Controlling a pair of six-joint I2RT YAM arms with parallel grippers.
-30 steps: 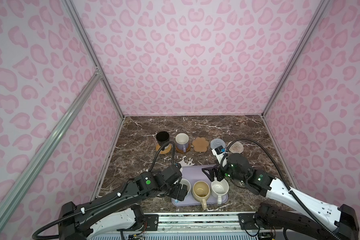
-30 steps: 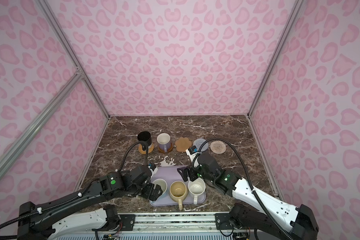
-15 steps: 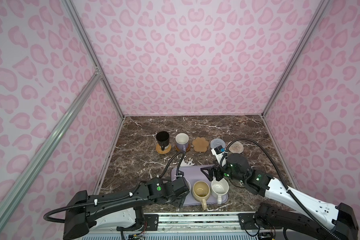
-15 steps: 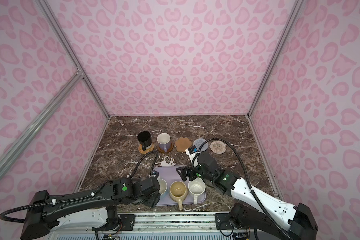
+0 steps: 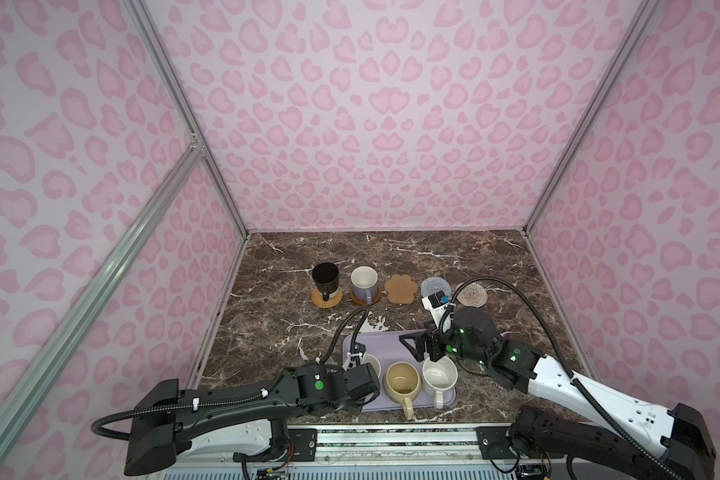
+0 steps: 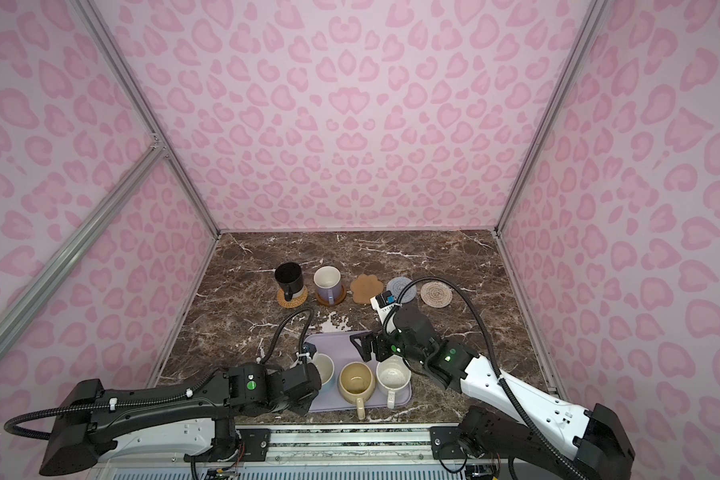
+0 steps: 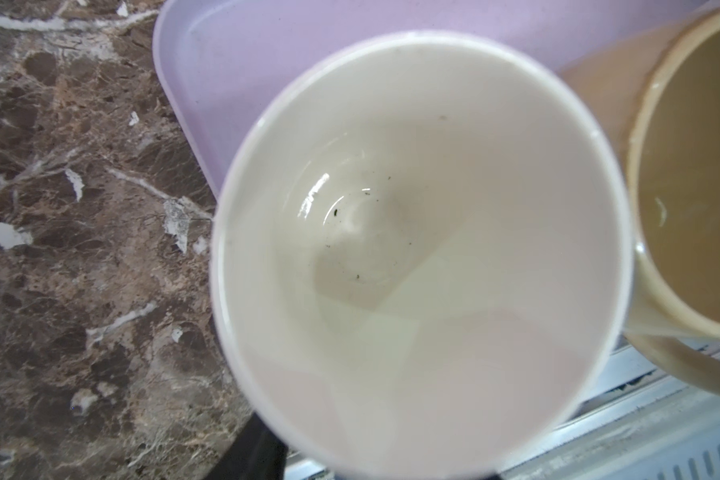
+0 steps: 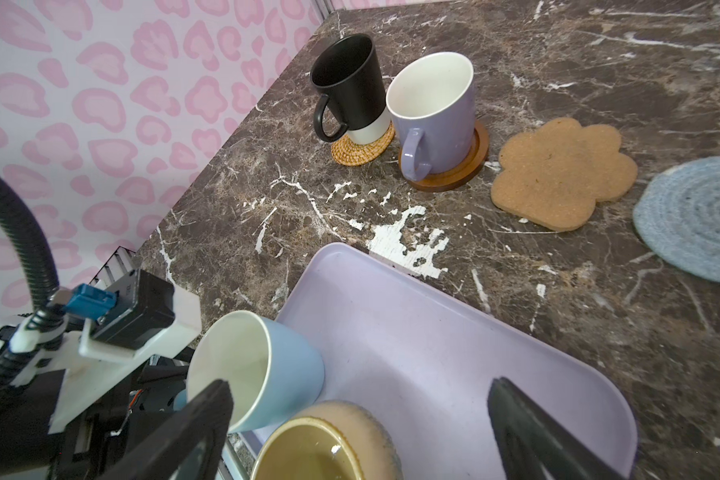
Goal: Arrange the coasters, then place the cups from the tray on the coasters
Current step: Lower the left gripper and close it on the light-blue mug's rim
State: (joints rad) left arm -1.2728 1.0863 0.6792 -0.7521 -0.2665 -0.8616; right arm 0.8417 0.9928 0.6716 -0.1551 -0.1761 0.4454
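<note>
Our left gripper point(image 5: 362, 388) presses against the light blue cup point(image 8: 267, 365) on the tray point(image 8: 412, 332), likely seeking its handle; grip, we cannot tell; our right gripper point(image 8: 360, 388) hangs wide open and empty above the tray; the paw coaster point(image 8: 558, 166) lies bare, probably this cup's place.

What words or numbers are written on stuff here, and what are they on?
No text here can be read.
White camera mount on the right arm: a line of tiny dark print, too small to read.
Nothing else shows any writing.
</note>
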